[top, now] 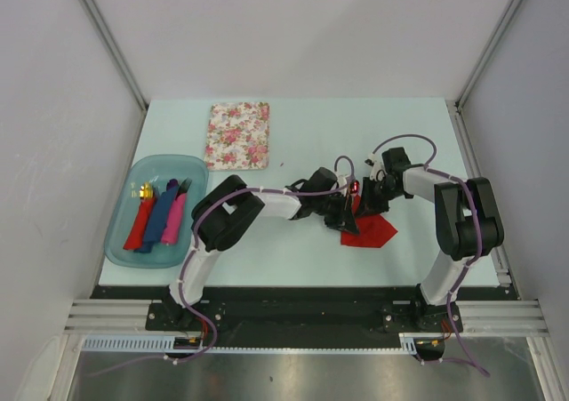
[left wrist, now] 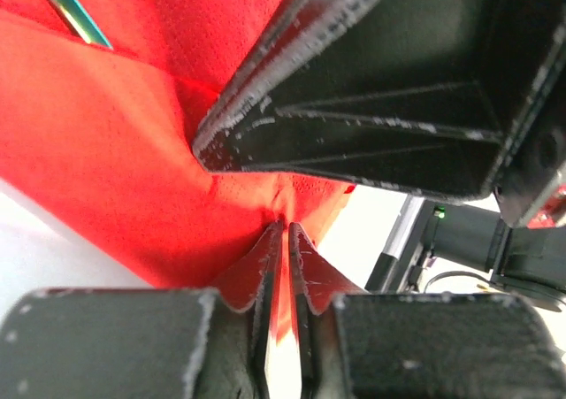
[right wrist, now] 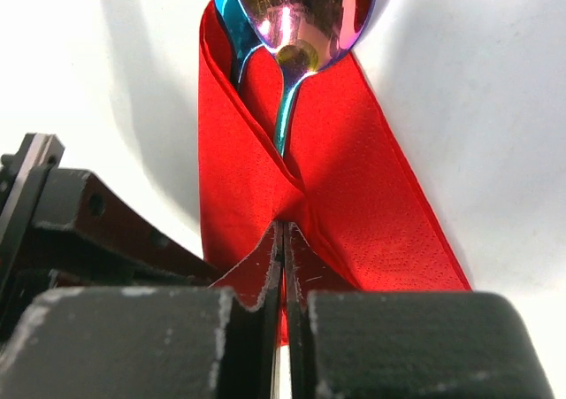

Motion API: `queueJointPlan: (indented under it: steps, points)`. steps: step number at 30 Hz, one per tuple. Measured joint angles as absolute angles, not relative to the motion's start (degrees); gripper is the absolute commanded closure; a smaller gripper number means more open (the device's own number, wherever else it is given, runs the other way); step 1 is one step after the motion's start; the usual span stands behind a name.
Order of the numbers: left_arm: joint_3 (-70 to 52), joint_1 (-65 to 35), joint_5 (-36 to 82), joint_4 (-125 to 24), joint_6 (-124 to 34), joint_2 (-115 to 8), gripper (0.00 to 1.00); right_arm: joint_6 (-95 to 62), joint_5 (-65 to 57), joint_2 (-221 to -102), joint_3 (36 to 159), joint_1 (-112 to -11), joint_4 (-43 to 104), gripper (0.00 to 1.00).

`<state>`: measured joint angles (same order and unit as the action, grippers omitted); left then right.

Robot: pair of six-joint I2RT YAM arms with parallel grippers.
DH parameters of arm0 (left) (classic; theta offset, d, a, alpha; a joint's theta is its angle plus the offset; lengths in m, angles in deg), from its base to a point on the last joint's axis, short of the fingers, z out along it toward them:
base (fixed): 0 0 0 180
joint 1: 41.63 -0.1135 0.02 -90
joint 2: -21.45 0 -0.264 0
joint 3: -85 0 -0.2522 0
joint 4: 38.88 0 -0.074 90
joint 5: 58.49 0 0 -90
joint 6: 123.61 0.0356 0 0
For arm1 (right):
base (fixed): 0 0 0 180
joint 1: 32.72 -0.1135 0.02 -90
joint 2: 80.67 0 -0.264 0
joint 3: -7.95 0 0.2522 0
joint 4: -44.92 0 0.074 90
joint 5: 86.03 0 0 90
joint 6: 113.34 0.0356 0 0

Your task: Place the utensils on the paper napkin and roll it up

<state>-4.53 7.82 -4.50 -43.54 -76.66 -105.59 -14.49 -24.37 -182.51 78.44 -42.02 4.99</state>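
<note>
Pinching fold of red paper napkin [right wrist: 354,195]: right gripper [right wrist: 283,240] clamped tight on it, left gripper [left wrist: 285,235] nipped nearly closed on another edge. Inside fold: shiny iridescent spoon [right wrist: 296,19], head sticking out. Risk: opposed pulls tear thin paper; loose fold lets spoon slide out.

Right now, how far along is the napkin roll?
Done: the spoon lies on the red napkin, its handle already folded under paper. In hand: left gripper and right gripper both pinch the napkin. To do: the roll itself; in the top view the napkin lies as a loose, flat fold.
</note>
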Motion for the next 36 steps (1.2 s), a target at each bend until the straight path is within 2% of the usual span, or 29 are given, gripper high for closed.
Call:
queueJointPlan:
  steps: [10, 23, 30, 36]
  points:
    - [-7.64, 8.97, -2.68, -45.27, -74.54, -102.38, 0.86, -14.17, -24.06, -183.08, 79.18, -42.05, 4.13, 1.00]
    - [-8.01, 8.97, -3.14, -44.33, -74.67, -102.34, 0.86, -14.30, -25.15, -182.86, 79.29, -42.05, 3.83, 0.92]
    - [-8.01, 8.60, -4.48, -43.52, -75.22, -102.86, 0.86, -14.89, -24.21, -180.20, 79.27, -42.31, 3.37, 0.96]
    - [-9.15, 8.36, -5.63, -40.81, -76.20, -103.01, 0.81, -15.43, -22.44, -181.68, 78.57, -42.46, 3.63, 0.97]
